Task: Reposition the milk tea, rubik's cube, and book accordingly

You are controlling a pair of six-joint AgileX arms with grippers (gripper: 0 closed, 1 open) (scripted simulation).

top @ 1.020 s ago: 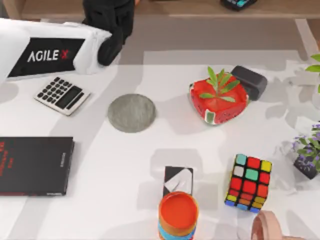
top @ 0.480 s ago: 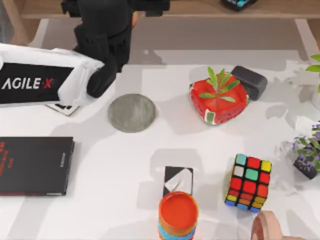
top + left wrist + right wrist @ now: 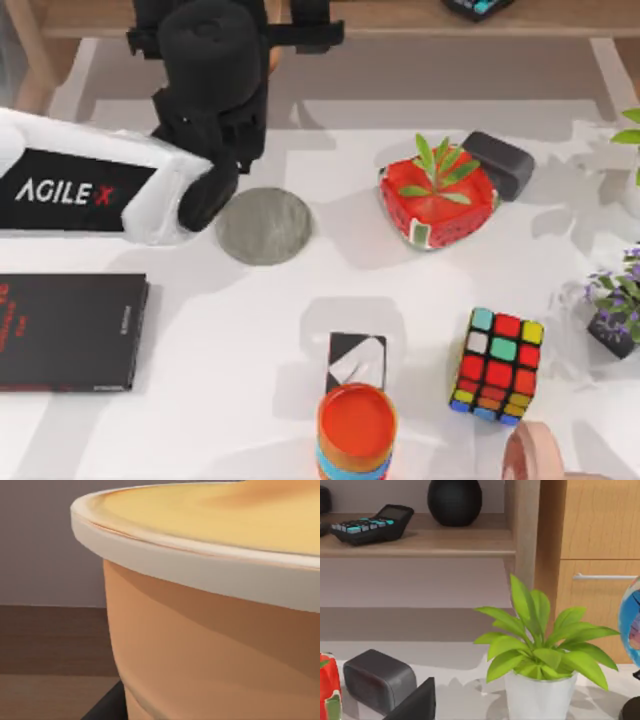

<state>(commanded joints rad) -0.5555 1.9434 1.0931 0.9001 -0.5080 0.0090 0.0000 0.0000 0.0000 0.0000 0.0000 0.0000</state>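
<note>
At the table's far left, the left gripper is positioned at the milk tea; its finger state cannot be told. The rubik's cube is located near right.

Top view: overhead camera looking at a slant down on the table, taking in the left arm, the cube and the red planter. Left wrist view: very close, level with the rim of the milk tea. Right wrist view: low, facing the shelf and a potted plant. Shared between top and right wrist views: the dark grey box beside the planter.
</note>
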